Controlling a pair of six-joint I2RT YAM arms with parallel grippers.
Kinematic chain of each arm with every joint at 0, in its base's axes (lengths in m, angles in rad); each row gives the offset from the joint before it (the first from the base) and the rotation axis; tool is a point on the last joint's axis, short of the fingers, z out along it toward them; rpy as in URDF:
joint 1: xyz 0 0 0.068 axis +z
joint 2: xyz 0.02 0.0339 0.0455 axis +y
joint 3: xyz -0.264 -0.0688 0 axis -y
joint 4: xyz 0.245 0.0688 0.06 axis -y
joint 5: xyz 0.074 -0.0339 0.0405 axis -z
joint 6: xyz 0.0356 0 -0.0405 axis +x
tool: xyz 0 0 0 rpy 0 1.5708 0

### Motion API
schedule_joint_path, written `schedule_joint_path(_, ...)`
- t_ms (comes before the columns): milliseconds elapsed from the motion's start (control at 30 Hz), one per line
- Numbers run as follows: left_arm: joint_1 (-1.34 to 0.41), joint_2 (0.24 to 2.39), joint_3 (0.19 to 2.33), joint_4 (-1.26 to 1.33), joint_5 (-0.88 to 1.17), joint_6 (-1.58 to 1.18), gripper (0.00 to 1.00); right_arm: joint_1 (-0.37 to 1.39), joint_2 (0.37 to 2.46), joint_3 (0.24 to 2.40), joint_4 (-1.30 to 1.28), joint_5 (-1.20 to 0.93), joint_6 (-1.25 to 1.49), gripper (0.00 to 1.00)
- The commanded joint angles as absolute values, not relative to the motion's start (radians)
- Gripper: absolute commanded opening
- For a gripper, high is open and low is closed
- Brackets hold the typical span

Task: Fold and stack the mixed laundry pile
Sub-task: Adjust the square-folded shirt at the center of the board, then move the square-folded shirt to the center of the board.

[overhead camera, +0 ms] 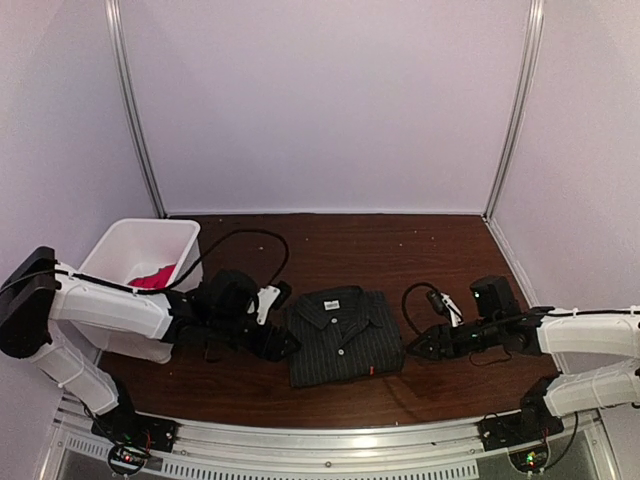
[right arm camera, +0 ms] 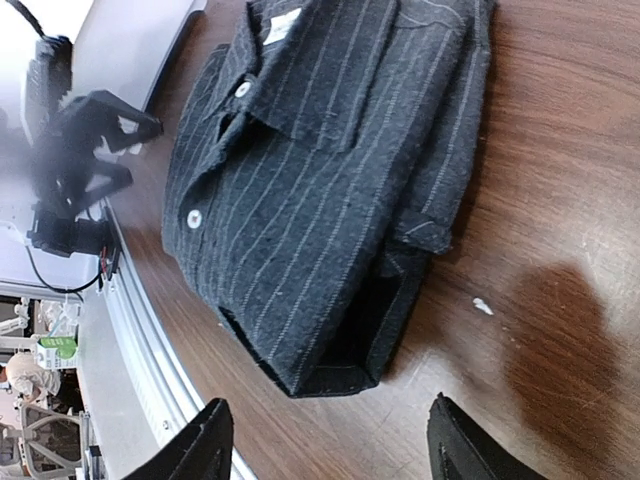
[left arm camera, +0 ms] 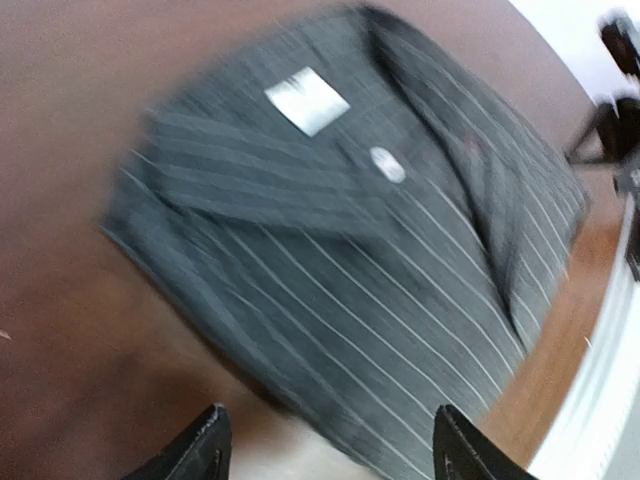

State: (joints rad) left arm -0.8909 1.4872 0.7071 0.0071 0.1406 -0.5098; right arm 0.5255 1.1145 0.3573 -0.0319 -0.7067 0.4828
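My left fingers and right fingers spread empty either side of the folded pinstriped shirt, flat on desk as stack base I guess; red T-shirt in bin beyond left fingers.

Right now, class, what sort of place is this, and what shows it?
Probably a robot lab booth: bare white walls with metal posts, two arms bolted to a rail, one folded shirt on a wooden table.
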Motion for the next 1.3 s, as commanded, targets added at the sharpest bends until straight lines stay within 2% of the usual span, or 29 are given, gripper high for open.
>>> schedule_joint_path(0,-0.971,1.483,0.606,0.180,0.201,-0.668,0.70,0.564,1.064,0.336,0.100,-0.748,0.501,0.69)
schedule_joint_path(167,-1.016,1.521,0.551,0.263,0.207,-0.741,0.69,0.581,1.135,0.331,0.139,-0.756,0.456,0.71)
schedule_joint_path(333,-1.037,1.559,0.540,0.321,0.225,-0.763,0.67,0.604,1.293,0.361,0.206,-0.772,0.415,0.63)
schedule_joint_path(467,-1.036,1.615,0.542,0.399,0.247,-0.781,0.61,0.638,1.369,0.386,0.220,-0.772,0.397,0.55)
schedule_joint_path(533,-1.036,1.647,0.547,0.415,0.247,-0.794,0.51,0.648,1.380,0.403,0.213,-0.770,0.399,0.44)
schedule_joint_path(567,-1.037,1.656,0.547,0.418,0.246,-0.798,0.42,0.651,1.382,0.408,0.209,-0.769,0.404,0.36)
schedule_joint_path(667,-1.034,1.644,0.545,0.401,0.215,-0.801,0.20,0.653,1.391,0.439,0.135,-0.755,0.422,0.03)
schedule_joint_path(700,-1.032,1.627,0.551,0.366,0.196,-0.792,0.12,0.652,1.394,0.450,0.087,-0.744,0.430,0.00)
schedule_joint_path(733,-1.029,1.614,0.559,0.306,0.178,-0.782,0.03,0.652,1.394,0.456,0.039,-0.732,0.440,0.00)
schedule_joint_path(767,-1.027,1.601,0.567,0.259,0.155,-0.774,0.00,0.652,1.391,0.455,0.001,-0.722,0.455,0.00)
schedule_joint_path(1067,-1.012,1.639,0.616,0.077,0.067,-0.730,0.00,0.653,1.532,0.431,-0.040,-0.809,0.517,0.00)
schedule_joint_path(1100,-1.012,1.635,0.623,0.064,0.064,-0.721,0.04,0.653,1.521,0.447,-0.057,-0.827,0.511,0.01)
schedule_joint_path(1133,-1.011,1.621,0.622,0.064,0.069,-0.710,0.14,0.654,1.494,0.470,-0.096,-0.829,0.499,0.15)
schedule_joint_path(1200,-1.011,1.556,0.617,0.062,0.067,-0.683,0.35,0.653,1.404,0.523,-0.203,-0.798,0.464,0.35)
schedule_joint_path(1267,-1.011,1.458,0.623,0.029,0.053,-0.640,0.48,0.651,1.297,0.572,-0.285,-0.769,0.451,0.48)
